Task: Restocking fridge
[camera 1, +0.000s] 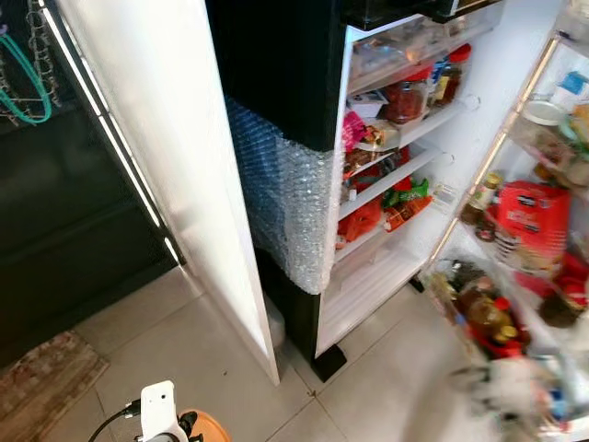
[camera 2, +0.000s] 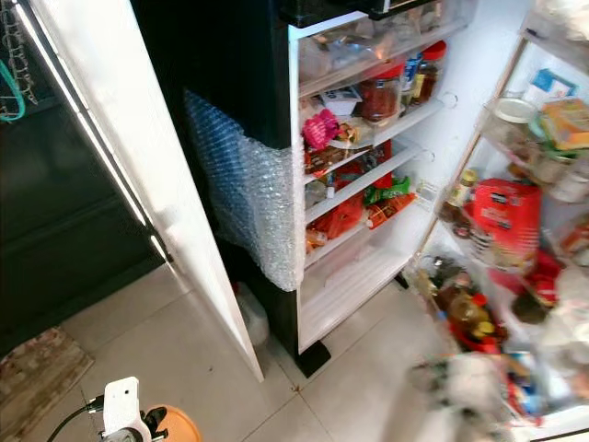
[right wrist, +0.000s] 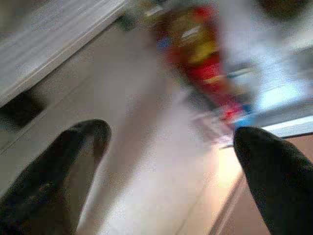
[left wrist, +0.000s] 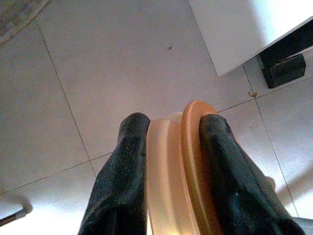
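The left pincer (left wrist: 168,147) is closed on an orange-lidded container (left wrist: 183,166) — its two black fingers (left wrist: 122,181) press against either side of the pale body and orange rim, held low over the tiled floor (left wrist: 98,73). In the head views the same container (camera 1: 204,428) peeks in at the bottom edge, beside a white block on the left wrist.

The right pincer (right wrist: 171,147) stands wide, nothing between its fingertips (right wrist: 85,134); it hangs above the floor near the lower part of the open fridge door, though that view is blurred.

Ahead, the black fridge (camera 1: 276,74) stands open. One side is wrapped in bubble wrap (camera 1: 285,193). Its white shelves (camera 1: 386,180) carry jars, packets and red and green packs. The door racks (camera 1: 525,239) at the right edge hold bottles and a red bag (camera 1: 532,221) — the lowest rack is too smeared to read. A worn mat (camera 1: 41,382) lies at the floor's left edge.
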You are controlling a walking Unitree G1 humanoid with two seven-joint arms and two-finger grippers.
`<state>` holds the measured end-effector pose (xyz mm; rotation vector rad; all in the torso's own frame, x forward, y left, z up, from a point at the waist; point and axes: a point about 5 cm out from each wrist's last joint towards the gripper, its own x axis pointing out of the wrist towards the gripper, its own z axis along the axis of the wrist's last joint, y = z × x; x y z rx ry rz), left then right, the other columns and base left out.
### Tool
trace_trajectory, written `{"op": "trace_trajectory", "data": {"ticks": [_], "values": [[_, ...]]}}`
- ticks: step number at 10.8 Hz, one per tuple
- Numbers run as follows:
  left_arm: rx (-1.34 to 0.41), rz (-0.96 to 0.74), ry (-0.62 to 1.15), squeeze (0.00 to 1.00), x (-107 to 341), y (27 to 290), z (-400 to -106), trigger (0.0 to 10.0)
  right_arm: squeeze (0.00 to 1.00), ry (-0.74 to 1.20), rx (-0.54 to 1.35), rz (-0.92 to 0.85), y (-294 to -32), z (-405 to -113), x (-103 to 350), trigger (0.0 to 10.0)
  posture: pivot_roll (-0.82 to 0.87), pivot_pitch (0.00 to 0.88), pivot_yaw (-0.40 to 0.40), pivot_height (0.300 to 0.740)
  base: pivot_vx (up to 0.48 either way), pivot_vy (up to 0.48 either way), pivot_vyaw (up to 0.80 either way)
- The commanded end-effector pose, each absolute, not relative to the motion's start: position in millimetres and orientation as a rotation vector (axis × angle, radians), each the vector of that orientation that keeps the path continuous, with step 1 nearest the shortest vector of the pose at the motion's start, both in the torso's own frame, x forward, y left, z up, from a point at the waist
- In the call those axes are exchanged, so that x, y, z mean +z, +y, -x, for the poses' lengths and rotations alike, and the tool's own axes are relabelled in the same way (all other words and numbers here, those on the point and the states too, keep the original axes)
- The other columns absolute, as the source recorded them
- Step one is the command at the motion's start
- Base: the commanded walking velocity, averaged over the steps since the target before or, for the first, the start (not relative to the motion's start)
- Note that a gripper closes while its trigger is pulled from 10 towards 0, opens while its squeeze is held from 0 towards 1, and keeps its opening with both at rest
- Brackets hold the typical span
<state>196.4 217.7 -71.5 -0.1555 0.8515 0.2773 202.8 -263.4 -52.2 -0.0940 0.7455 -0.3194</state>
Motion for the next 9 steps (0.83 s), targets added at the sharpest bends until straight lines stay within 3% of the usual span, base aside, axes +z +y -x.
{"op": "trace_trajectory", "data": {"ticks": [1, 2, 3, 5, 9], "values": [[0.264, 0.145, 0.965, 0.00, -85, 212, -173, 10.0, 0.00, 0.912, -0.145, 0.064, -241, -176, -75, 10.0, -0.12, 0.102, 0.014, 0.740, 0.000, 0.000, 0.00], [0.268, 0.143, 0.962, 0.00, -85, 213, -174, 10.0, 0.00, 1.015, -0.033, 0.094, -228, -157, -88, 10.0, -0.12, 0.105, 0.014, 0.740, 0.000, 0.000, 0.00], [0.275, 0.145, 0.958, 0.00, -84, 214, -175, 10.0, 0.00, 1.034, -0.058, 0.021, -217, -150, -93, 10.0, -0.11, 0.104, 0.015, 0.740, 0.000, 0.000, 0.00], [0.283, 0.158, 0.954, 0.00, -84, 214, -175, 10.0, 0.00, 1.032, -0.005, -0.008, -196, -152, -96, 10.0, -0.10, 0.101, 0.011, 0.740, 0.000, 0.000, 0.00], [0.278, 0.152, 0.957, 0.00, -84, 212, -176, 10.0, 0.00, 1.043, 0.047, 0.044, -192, -156, -95, 10.0, -0.07, 0.081, -0.002, 0.740, 0.000, -0.252, 0.00]]}}
